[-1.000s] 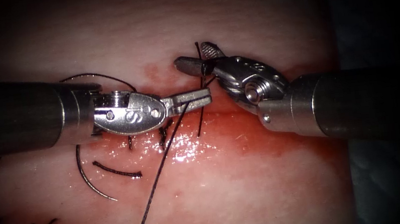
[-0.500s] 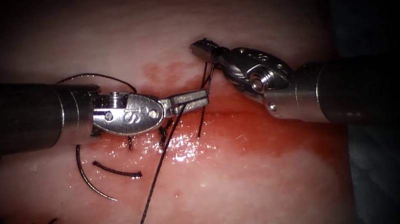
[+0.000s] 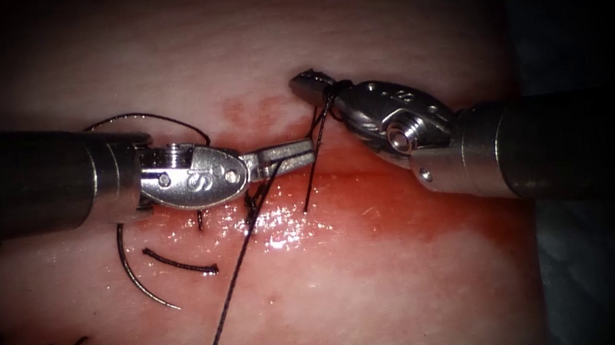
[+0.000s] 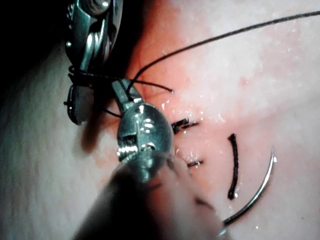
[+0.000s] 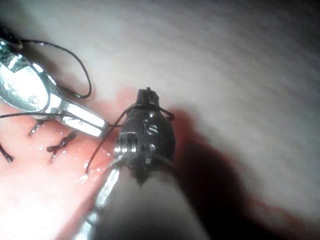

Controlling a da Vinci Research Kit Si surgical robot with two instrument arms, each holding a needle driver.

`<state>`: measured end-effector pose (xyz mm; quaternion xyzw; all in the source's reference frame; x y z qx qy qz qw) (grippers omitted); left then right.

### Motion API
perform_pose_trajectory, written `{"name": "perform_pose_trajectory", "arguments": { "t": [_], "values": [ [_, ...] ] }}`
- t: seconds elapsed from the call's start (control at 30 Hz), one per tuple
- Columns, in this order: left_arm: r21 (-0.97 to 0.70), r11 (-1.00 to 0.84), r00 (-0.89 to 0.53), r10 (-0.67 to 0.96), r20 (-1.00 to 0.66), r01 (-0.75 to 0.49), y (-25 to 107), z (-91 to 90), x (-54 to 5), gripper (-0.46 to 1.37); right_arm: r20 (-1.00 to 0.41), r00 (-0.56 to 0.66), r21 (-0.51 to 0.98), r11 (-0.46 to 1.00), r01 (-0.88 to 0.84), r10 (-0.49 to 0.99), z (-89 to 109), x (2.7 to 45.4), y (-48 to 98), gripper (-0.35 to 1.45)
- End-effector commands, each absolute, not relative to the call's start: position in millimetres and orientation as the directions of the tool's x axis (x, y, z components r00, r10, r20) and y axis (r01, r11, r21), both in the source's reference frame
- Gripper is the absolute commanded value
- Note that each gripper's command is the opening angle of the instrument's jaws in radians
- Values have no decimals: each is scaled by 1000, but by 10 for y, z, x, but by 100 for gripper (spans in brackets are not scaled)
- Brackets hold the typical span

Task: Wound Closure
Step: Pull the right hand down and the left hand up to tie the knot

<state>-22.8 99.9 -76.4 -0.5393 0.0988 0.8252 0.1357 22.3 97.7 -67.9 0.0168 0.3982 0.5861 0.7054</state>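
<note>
Two tools work the thread (image 3: 238, 273) over the cut (image 3: 280, 199) in the tissue (image 3: 381, 280). The left tool (image 3: 297, 150) has its fingers (image 3: 286, 152) closed on the thread just above the cut. The right tool (image 3: 311, 84) has its fingers closed on a short strand above and right of the left tool.

The needle (image 3: 138, 281) lies free on the tissue, left of the cut, held by neither tool and not in the tissue. A cut end of thread (image 3: 179, 263) lies beside it.

Risk: with both tools gripping, uneven tension could slip or fray the thread, or tear the cut's edge.

The left wrist view shows part of the needle's curve and thread wrapped about the right tool (image 4: 77, 102). The right wrist view shows the stitch ends (image 5: 62, 142) beside the left tool (image 5: 92, 125).
</note>
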Motion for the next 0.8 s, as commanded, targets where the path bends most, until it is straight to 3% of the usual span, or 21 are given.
{"name": "perform_pose_trajectory", "arguments": {
  "t": [0.03,0.8],
  "values": [
    [13,-946,-383,118,-916,-323,999,-766,-227,-35,-544,-5,491,314,-813,839,-681,224,975,-35],
    [-3,-935,-398,153,-905,-353,1019,-766,-207,-35,-549,15,478,329,-814,836,-732,221,917,-35]
  ]
}}
